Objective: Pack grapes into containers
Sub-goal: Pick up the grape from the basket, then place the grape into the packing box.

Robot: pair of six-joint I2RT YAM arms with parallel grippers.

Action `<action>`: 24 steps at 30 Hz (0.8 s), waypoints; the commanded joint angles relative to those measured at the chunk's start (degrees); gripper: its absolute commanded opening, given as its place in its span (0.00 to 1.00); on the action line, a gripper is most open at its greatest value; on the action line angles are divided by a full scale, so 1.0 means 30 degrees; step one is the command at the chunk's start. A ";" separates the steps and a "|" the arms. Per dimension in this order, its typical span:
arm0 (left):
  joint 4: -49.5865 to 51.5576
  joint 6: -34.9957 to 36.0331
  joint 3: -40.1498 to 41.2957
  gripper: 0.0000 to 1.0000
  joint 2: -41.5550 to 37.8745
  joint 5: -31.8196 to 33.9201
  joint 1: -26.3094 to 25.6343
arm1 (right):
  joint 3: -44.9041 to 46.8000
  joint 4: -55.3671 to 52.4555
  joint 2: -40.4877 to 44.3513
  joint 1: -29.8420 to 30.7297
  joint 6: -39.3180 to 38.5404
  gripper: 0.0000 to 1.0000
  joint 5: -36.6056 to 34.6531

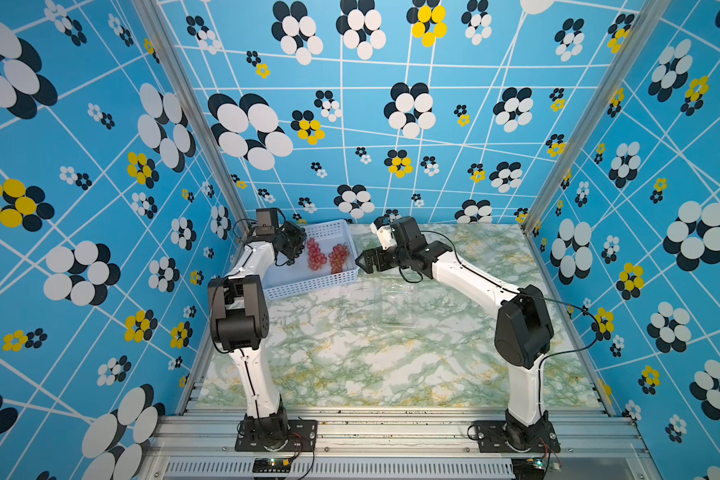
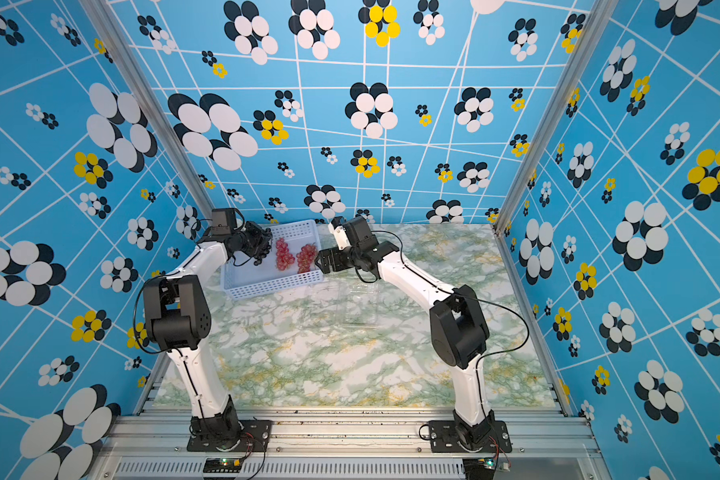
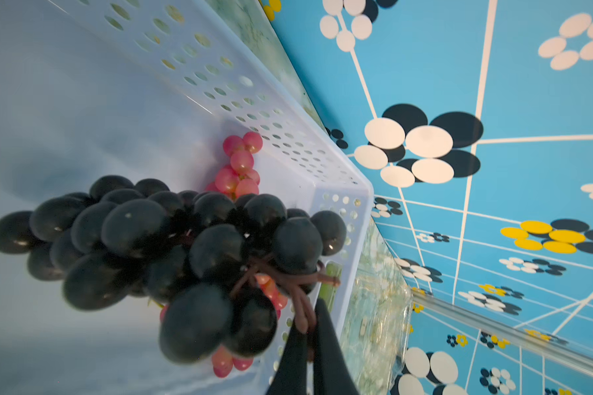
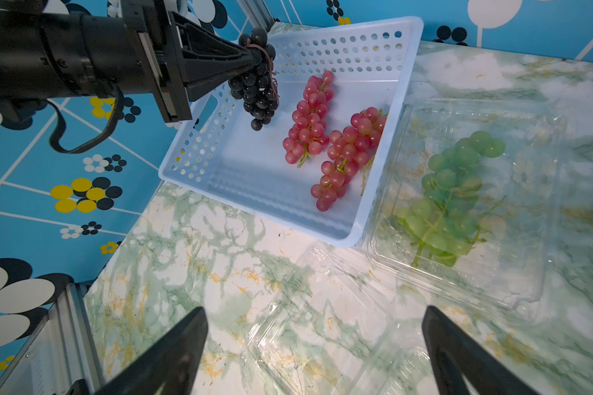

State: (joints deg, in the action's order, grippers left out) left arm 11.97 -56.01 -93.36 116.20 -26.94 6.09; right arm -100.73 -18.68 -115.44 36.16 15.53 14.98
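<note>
Over the far left corner of the marble table, in a top view, the left gripper is reaching into the pale blue basket, and the dark bunch is hanging from its tips. The pinkish-red bunches are lying side by side on the basket floor, just beside the dark one. In both top views the right gripper is hovering with its jaws spread wide, just outside the basket's right wall and holding nothing. An empty clear container is sitting on the table near it.

From the left wrist, the dark bunch is filling the middle of the picture. The left gripper is pinching the bunch's brown stem, its jaws drawn almost together. Pinkish-red berries are peeking out behind the dark ones, against the basket's perforated wall.

From the right wrist, the right gripper is showing both black fingers standing far apart, with the empty clear container lying below them. The left gripper is clamping the top of the dark bunch, which is dangling inside the basket. The pinkish-red bunches are resting on the basket floor. Just beside the basket, the green bunch is lying inside a second clear container.
</note>
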 commanded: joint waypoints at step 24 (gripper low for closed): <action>0.5738 0.4695 -0.1328 0.00 -0.6435 -0.3040 -0.3765 | 0.5195 -0.2553 0.4989 -0.0187 0.2988 0.99 -0.3740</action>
State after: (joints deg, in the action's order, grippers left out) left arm 27.66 -43.99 -98.41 101.14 -34.57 -3.20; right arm -87.18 -24.03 -102.94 36.07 22.65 6.44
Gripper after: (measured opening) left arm 0.055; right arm 0.992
